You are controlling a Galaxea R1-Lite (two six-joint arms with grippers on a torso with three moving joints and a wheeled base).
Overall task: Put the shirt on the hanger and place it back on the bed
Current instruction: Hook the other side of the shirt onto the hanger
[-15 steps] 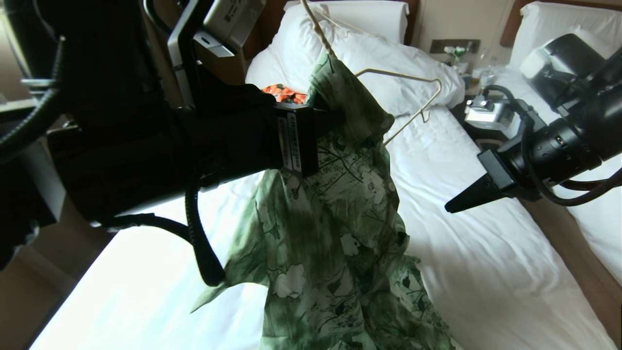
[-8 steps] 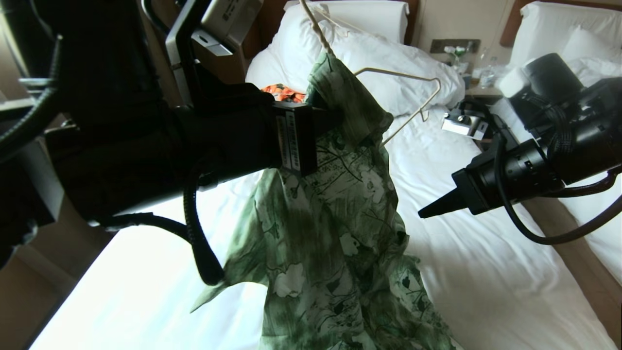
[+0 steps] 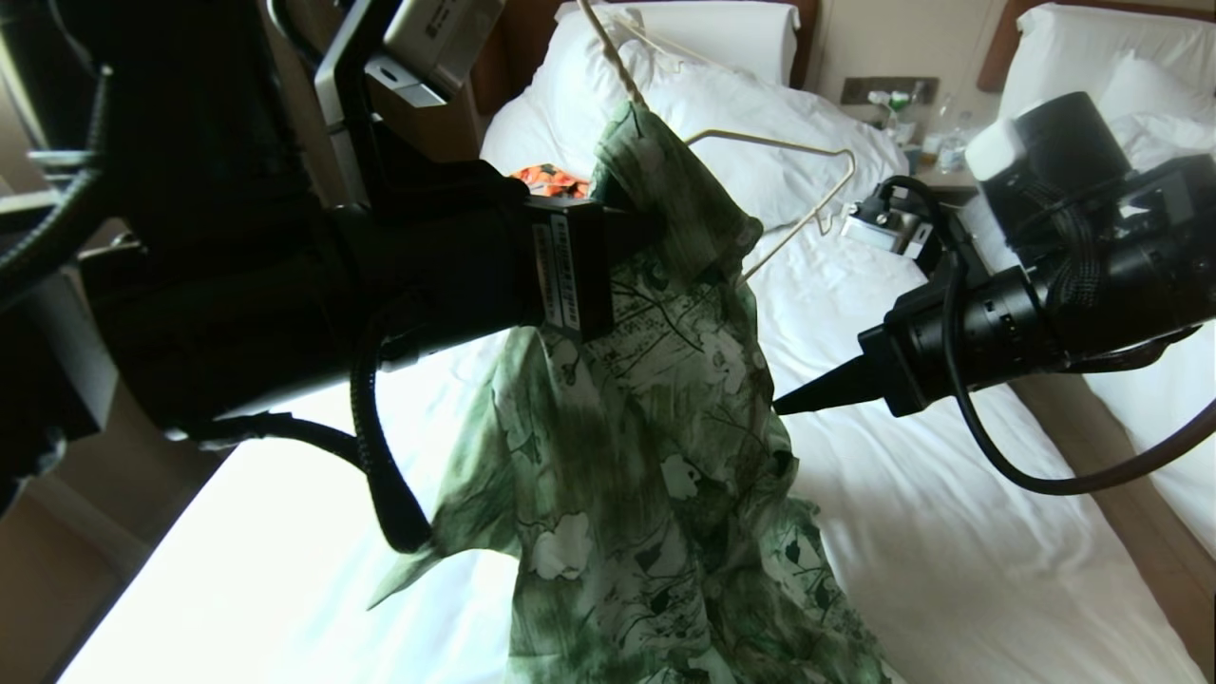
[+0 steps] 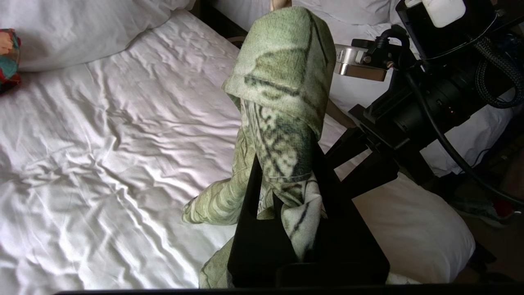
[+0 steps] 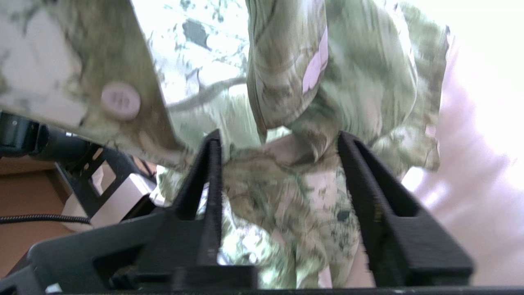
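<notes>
button (image 5: pixel 120 100) (right wrist view only)

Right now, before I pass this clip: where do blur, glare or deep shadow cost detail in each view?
Head view: sunlit sheet of the bed blows out to white, and the left arm is almost solid black. Left wrist view: sharp, evenly lit, creases on the shirt readable. Right wrist view: shirt fabric and a white button smeared by blur, glare washing out one side.

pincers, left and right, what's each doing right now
Left pincer: shut on the shirt, holding it up over the bed.
Right pincer: open, fingers either side of shirt fabric, nothing held.
</notes>
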